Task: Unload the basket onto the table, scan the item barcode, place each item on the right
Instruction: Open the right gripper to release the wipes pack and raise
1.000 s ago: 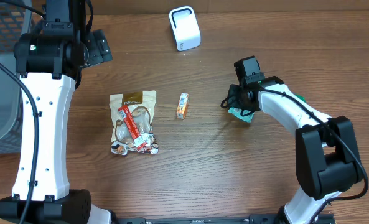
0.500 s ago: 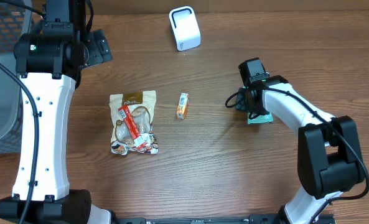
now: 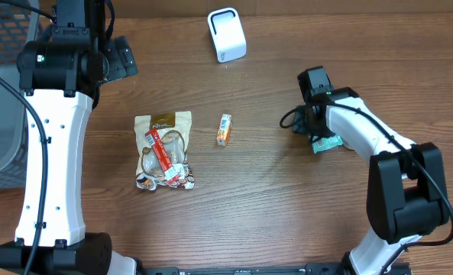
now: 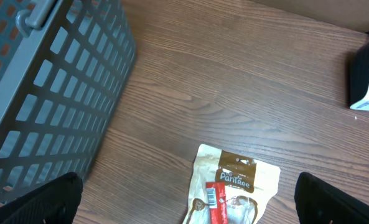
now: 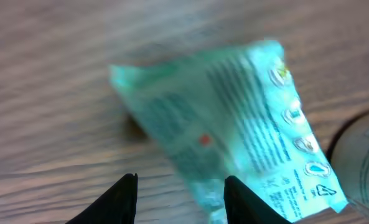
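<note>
A teal packet (image 3: pixel 327 143) with printed text lies tilted on the wooden table at the right. My right gripper (image 3: pixel 312 128) hangs just over its left end. In the right wrist view the packet (image 5: pixel 234 118) fills the middle, and its blurred lower end reaches down between the fingers of the right gripper (image 5: pixel 181 182), against the right finger (image 5: pixel 246 202). Bare wood shows between the packet and the left finger (image 5: pixel 119 202). The white scanner (image 3: pixel 227 34) stands at the back of the table. My left gripper (image 3: pixel 119 63) is open at the far left, high above the table, with nothing in it.
A tan snack pouch with a red bar on it (image 3: pixel 163 149) lies left of centre, also under the left gripper (image 4: pixel 193 199) as the pouch (image 4: pixel 234 183). A small orange box (image 3: pixel 224 130) lies mid-table. A grey mesh basket (image 3: pixel 1 92) stands at the left edge.
My right gripper has moved rightward, and the teal packet has shifted right with it and turned. The left arm has not moved.
</note>
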### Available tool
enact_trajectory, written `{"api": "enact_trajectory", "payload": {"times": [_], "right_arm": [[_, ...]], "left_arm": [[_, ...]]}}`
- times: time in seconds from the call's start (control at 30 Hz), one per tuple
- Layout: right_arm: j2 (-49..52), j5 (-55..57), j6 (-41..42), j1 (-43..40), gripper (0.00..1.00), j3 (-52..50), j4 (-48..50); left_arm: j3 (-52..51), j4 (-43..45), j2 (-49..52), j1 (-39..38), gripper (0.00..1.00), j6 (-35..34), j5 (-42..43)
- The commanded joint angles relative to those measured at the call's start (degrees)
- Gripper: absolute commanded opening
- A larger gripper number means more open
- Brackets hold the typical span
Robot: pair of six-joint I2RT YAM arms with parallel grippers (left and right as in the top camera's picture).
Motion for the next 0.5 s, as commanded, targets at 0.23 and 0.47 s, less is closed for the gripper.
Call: {"api": "enact_trajectory", "payload": {"times": [0.23,0.47], "right_arm": [[-1.0,-4.4,-5.1,4.2,0.46,1.7,5.0],[-0.9,1.9,-5.1,3.2,0.46,-3.6,10.4]], "left_arm": [[0.5,0.1,-0.4,-0.4,1.00,0.7,-0.6],[0.5,0.1,-0.4,-0.4,1.00,0.7,-0.6]]}}
